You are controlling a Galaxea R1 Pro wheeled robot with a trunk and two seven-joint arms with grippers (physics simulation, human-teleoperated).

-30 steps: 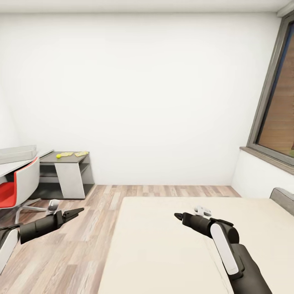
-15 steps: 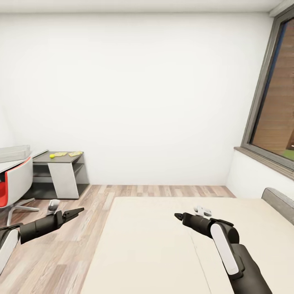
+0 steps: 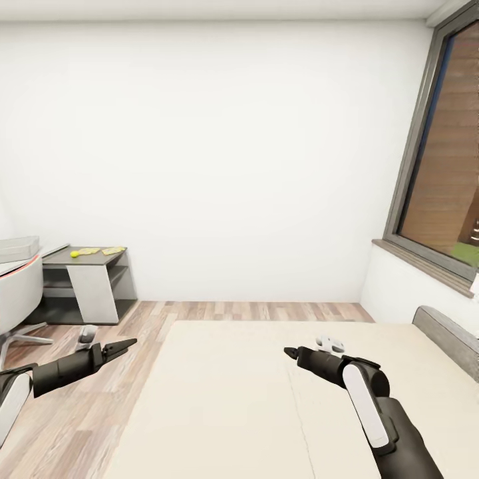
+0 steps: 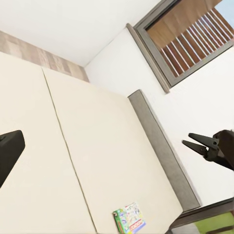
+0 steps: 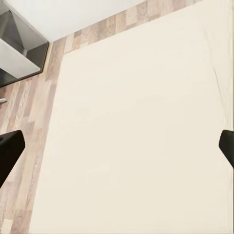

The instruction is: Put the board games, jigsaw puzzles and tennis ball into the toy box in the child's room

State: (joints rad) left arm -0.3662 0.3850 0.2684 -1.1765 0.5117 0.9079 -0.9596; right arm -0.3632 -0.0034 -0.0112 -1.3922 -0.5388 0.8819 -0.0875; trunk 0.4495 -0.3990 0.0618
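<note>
I stand at the long side of the bed (image 3: 226,406), whose plain beige cover lies under my right arm. My left gripper (image 3: 128,345) hangs open over the wood floor beside it. Over the cover, my right gripper (image 3: 290,351) is open and holds nothing. A green-edged board game (image 4: 129,219) lies flat on the bed near the grey headboard (image 4: 163,151). Far to the left, the table's (image 3: 100,261) dark corner section carries the tennis ball (image 3: 74,253) and two jigsaw puzzles (image 3: 90,251) (image 3: 114,250). One end of the grey toy box (image 3: 16,248) shows at the picture's left edge.
A white-backed chair (image 3: 18,293) stands in front of the table. A tall grey-framed window (image 3: 439,153) with a sill fills the right wall. Wood plank floor (image 3: 73,426) runs between bed and table. The far wall is plain white.
The whole head view has shifted to the right: table and chair have slid toward the left edge, and more of the window and headboard shows. Both arms keep the same pose.
</note>
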